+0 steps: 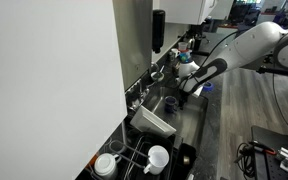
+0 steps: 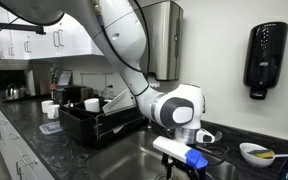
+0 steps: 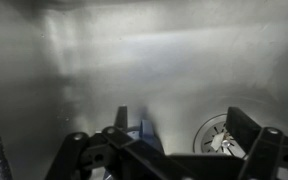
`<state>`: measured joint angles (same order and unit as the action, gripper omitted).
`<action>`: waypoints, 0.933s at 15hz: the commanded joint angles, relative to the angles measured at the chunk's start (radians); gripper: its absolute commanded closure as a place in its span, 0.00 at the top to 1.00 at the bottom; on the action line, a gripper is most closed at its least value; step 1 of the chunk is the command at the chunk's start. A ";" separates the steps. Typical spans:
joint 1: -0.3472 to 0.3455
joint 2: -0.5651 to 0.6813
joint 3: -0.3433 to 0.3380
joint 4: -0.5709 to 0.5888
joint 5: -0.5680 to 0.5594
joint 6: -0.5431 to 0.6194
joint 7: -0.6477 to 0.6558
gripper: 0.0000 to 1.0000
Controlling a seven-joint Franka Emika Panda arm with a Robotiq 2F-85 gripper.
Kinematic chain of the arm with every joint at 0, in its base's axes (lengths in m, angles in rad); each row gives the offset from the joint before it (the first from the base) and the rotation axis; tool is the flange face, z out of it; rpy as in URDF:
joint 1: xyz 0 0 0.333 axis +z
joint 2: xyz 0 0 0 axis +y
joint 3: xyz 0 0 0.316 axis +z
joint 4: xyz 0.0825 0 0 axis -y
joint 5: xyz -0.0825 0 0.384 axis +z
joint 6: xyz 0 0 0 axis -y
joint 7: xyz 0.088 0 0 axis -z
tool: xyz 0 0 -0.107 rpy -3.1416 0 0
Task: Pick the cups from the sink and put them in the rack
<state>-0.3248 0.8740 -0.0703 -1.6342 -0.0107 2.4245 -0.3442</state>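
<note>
Currently jaws spread wide above sink [image 3: 134, 60] floor, drain [image 3: 213, 131] just beside.

A black dispenser [image 2: 269, 58] hangs on the wall [image 2: 219, 60] above a white bowl [image 2: 255, 152] on the dark counter [image 2: 44, 150].

Open sink [image 3: 134, 60] floor beyond fingers [image 3: 249, 130]

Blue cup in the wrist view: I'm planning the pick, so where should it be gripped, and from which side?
Take the blue cup by its wall near the rim, from above: it sits in the sink, inside the open end effector but off to one side. Its pose is mostly hidden, so this is tentative.
</note>
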 commanded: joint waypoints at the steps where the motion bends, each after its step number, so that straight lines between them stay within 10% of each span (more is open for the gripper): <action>1: -0.005 0.008 0.004 0.009 -0.004 -0.003 0.003 1.00; 14: -0.002 0.083 -0.011 0.079 -0.018 0.107 0.020 1.00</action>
<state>-0.3251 0.9128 -0.0734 -1.6011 -0.0135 2.5081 -0.3414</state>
